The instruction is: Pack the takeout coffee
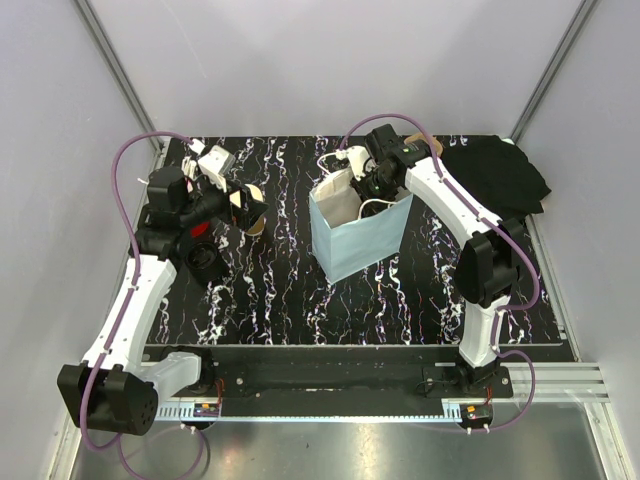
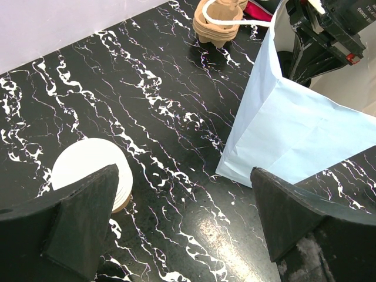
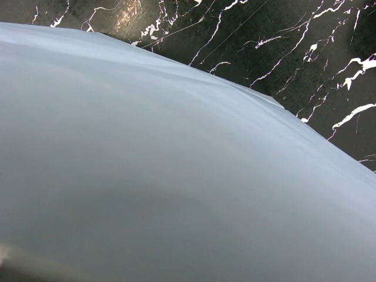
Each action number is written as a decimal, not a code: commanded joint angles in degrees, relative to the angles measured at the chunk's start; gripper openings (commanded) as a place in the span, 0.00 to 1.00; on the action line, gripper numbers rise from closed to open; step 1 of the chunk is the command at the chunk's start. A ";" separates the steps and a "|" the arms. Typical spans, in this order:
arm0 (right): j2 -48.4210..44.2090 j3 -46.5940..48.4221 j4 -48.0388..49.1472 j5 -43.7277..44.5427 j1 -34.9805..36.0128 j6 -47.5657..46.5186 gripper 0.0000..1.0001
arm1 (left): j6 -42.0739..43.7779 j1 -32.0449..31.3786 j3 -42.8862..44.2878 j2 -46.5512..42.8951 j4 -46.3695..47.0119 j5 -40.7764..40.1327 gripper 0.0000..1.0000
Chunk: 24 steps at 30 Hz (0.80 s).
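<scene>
Spreading across the view, the black, white-veined marble-pattern tabletop (image 1: 300,300) held a tall pale blue paper bag (image 1: 360,235) standing open near its middle, with a crumpled black cloth (image 1: 495,175) at the far right corner. The right gripper (image 1: 365,182) reached down inside the bag's open mouth. Its wrist camera saw mostly blue paper, so whether it held anything could not be told. The left gripper (image 2: 183,176) hung over the left half of the table, fingers spread wide with nothing between them. A brown moulded-pulp cup carrier (image 2: 217,23) stood beyond the bag, toward the far edge. The small tan kraft-paper cup with a pale inside (image 2: 88,170) stood upright between the left edge and the bag, just beside one finger and outside the gap. What appeared to be a round black plastic lid (image 1: 205,260) lay nearer the left edge. The step in hand looked like the cup pickup. It called for shifting the open fingers sideways until the cup sat centred, lowering them below the rolled rim, and closing gently, since thin paper would likely buckle. Keeping the cup upright and clear of the bag's wall would matter.
</scene>
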 commanded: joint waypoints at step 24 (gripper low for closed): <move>-1.69 -1.07 -0.06 -0.27 0.55 -1.11 0.00 | -0.73 0.79 -0.32 -0.67 3.78 2.08 0.99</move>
